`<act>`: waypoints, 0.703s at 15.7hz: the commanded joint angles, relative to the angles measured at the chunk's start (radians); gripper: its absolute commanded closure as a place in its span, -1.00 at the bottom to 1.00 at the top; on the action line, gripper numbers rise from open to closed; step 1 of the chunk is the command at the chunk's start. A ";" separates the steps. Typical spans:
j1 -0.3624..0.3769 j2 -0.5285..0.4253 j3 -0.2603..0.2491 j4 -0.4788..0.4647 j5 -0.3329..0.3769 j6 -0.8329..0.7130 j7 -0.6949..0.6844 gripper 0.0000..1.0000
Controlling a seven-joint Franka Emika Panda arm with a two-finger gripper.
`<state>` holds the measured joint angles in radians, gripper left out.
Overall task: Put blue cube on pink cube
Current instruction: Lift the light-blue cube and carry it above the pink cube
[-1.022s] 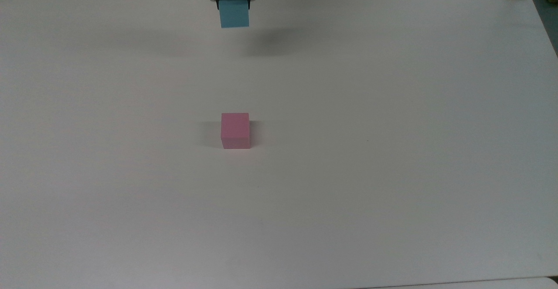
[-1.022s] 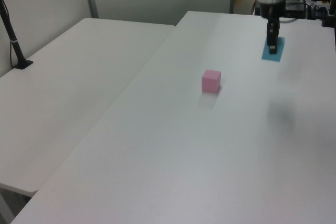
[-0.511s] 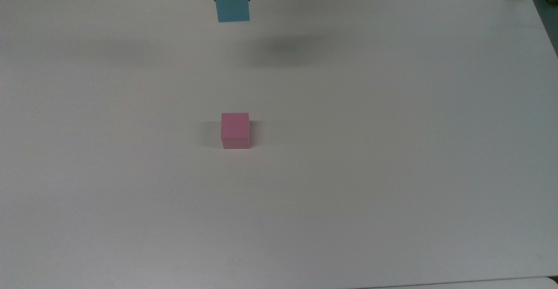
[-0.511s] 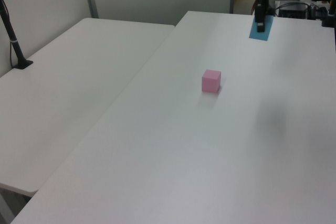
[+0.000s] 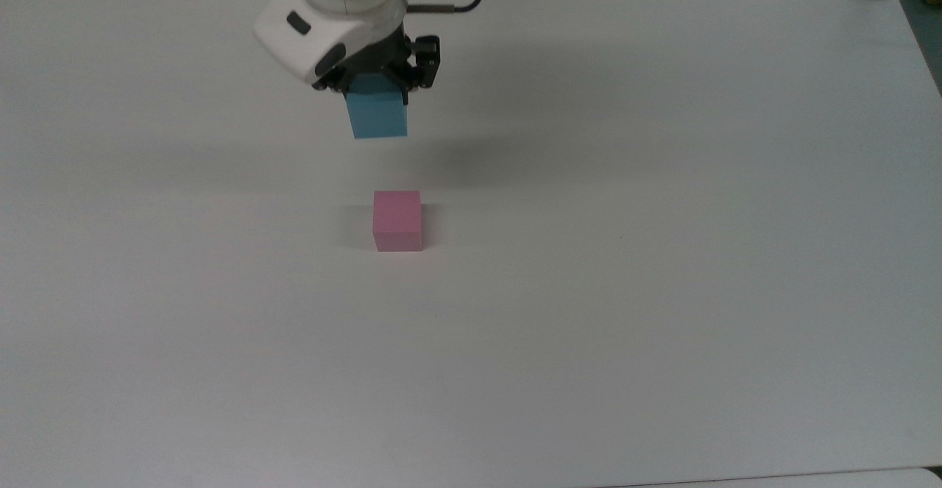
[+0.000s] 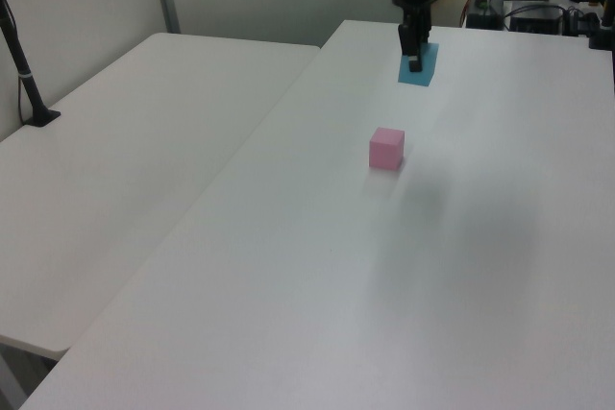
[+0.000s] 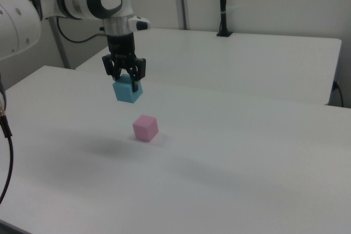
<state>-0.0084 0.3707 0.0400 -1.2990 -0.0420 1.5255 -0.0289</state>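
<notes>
White arm reaches over table (image 5: 662,179), wrist pointing down; your gripper (image 5: 377,98) has jaws clamped on blue cube (image 5: 377,115), held in air clear of surface. Pink cube (image 5: 397,221) sits alone on white tabletop, near and below gripper in top view. Second white table (image 6: 144,141) alongside. No readable labels.

Your top view looks steeply down on the white table (image 5: 662,289) from its near long edge, facing the arm's base at the far edge. Your left view and right view sit lower and farther back at opposite ends, each looking slantwise along the table with a second table (image 6: 144,160) behind. All three share the middle patch — the pink cube (image 5: 397,221) and the blue cube (image 5: 377,115) held above it
</notes>
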 commanded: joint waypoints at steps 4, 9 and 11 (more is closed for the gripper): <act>0.014 0.134 -0.008 0.053 0.014 0.097 0.026 0.29; 0.018 0.188 -0.002 0.044 0.013 0.159 0.050 0.29; 0.027 0.201 0.001 0.044 0.013 0.160 0.052 0.28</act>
<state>-0.0002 0.5516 0.0423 -1.2724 -0.0420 1.6768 0.0030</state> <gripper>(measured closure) 0.405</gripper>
